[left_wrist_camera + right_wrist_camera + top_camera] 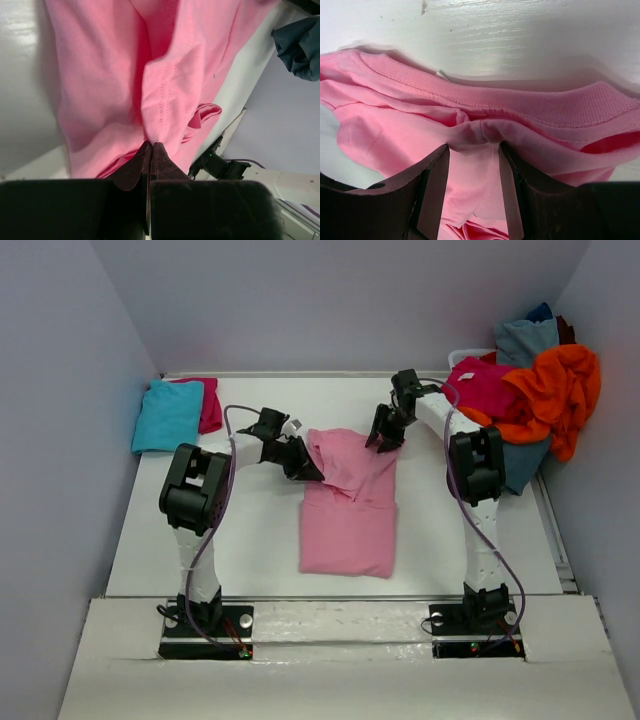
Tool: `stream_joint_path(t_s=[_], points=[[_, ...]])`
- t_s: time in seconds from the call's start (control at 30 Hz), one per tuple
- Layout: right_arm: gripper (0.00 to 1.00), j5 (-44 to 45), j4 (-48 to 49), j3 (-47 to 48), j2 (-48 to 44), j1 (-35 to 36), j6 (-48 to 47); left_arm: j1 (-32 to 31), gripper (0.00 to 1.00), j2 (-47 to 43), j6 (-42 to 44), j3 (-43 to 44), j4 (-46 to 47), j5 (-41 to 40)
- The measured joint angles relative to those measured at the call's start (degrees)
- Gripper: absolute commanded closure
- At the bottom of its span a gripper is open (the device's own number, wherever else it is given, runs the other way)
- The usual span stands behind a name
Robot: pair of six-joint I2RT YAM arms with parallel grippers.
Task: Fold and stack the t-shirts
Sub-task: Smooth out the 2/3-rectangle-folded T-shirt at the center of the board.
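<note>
Left gripper pinching pink t-shirt (edge)

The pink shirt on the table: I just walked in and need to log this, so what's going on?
Two robot arms are mid-fold on a light pink cotton t-shirt lying on the white table. The left gripper is shut on a pinch of its fabric; the right gripper is open, straddling cloth below the collar. A turquoise shirt lies far-left; unfolded shirts wait far-right.
</note>
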Motion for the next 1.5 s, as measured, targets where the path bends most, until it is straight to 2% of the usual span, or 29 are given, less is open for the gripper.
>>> stream_joint_path(t_s=[1.0, 1.1, 1.13, 1.17, 1.2, 1.3, 1.5], points=[[0.5, -0.17, 0.02, 0.33, 0.46, -0.04, -0.02, -0.39, 0.94, -8.28, 1.33, -6.88, -3.13, -3.23], [0.5, -0.28, 0.02, 0.33, 0.48, -0.04, -0.02, -0.63, 0.85, -8.44, 1.31, -8.22, -3.02, -3.21], [0.5, -0.35, 0.04, 0.33, 0.48, -0.04, -0.02, -0.85, 0.71, -8.46, 1.27, -8.63, -2.99, -3.21], [0.49, -0.42, 0.04, 0.33, 0.52, -0.04, -0.02, -1.03, 0.67, -8.46, 1.27, -8.87, -2.99, -3.21], [0.49, -0.57, 0.04, 0.39, 0.59, -0.04, -0.02, -1.09, 0.58, -8.46, 1.18, -9.11, -2.91, -3.26], [0.48, -0.7, 0.04, 0.55, 0.72, -0.04, -0.07, -1.27, 0.47, -8.52, 1.64, -9.35, -3.13, -3.15], [0.47, -0.94, 0.02, 0.81, 0.79, -0.04, -0.46, -1.33, 0.47, -8.59, 1.77, -9.4, -3.56, -3.63]])
